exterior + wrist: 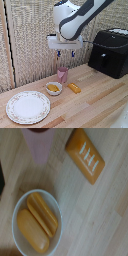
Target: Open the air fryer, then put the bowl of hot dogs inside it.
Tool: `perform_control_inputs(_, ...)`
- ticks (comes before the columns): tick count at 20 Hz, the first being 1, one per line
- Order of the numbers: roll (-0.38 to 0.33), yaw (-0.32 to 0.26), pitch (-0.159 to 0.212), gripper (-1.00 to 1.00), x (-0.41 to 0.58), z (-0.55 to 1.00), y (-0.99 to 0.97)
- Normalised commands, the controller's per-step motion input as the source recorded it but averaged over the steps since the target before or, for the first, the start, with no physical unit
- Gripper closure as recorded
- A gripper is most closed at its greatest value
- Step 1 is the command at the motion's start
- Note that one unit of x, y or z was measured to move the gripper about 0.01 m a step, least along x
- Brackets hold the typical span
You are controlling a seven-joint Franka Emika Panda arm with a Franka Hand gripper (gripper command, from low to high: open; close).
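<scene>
The gripper [65, 53] is hanging with fingers spread, grasping nothing, above the pink cup [62, 74]. The white bowl [53, 89] is holding hot dogs [39, 220], well apart from the air fryer [110, 52].

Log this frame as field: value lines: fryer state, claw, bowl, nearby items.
air fryer: drawer shut, handle untouched
claw: open, empty, raised above pink cup
bowl: on table, holds hot dogs
loose orange piece: on table beside bowl, on the exterior view's right
patterned plate: near bowl, on the exterior view's left
</scene>
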Motion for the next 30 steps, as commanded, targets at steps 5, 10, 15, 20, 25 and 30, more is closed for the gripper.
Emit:
perform_control_inputs(5,-0.375,-0.051,-0.132,-1.0,-0.004,-0.05,-0.11)
perform_control_inputs(10,-0.334,-0.076,-0.113,-1.0,-0.101,-0.29,-0.31)
perform_control_inputs(15,-0.23,-0.082,-0.134,-1.0,-0.058,-0.36,-0.51)
perform_control_inputs(20,-0.165,-0.033,-0.139,-1.0,0.0,-0.25,-0.66)
perform_control_inputs(25,-0.117,0.0,-0.106,-1.0,0.0,-0.18,-0.74)
perform_control_inputs(30,-0.071,0.003,-0.052,-1.0,-0.035,-0.17,-0.75)
